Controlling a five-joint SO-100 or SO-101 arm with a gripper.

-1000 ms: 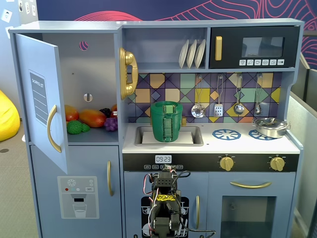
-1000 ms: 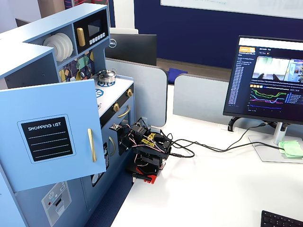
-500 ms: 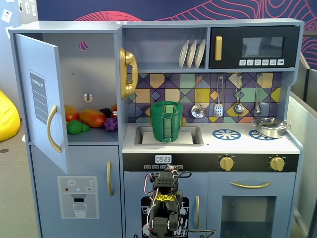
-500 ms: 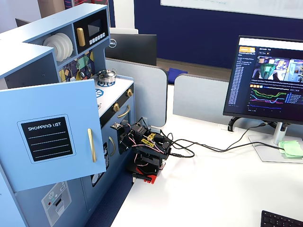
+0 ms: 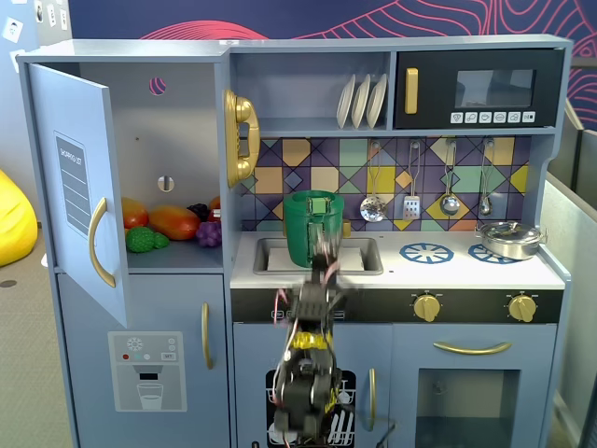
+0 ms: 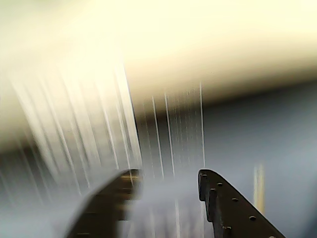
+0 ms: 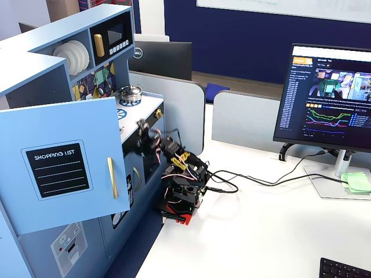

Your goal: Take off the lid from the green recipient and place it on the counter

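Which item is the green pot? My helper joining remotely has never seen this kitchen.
Find the toy kitchen's white counter in a fixed view, then the recessed sink at its left end. The green recipient stands there: tall, tapered green plastic, unlike the low silver pan on the far right burner.

Black arm (image 7: 179, 174) with yellow joints, red base, trailing cables (pincer (image 6: 168, 198) fingers perforated).

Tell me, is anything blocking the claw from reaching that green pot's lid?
Nothing visible does. The gripper is blurred, low in front of the green pot in the sink. The lid sits on top, with open space above it.
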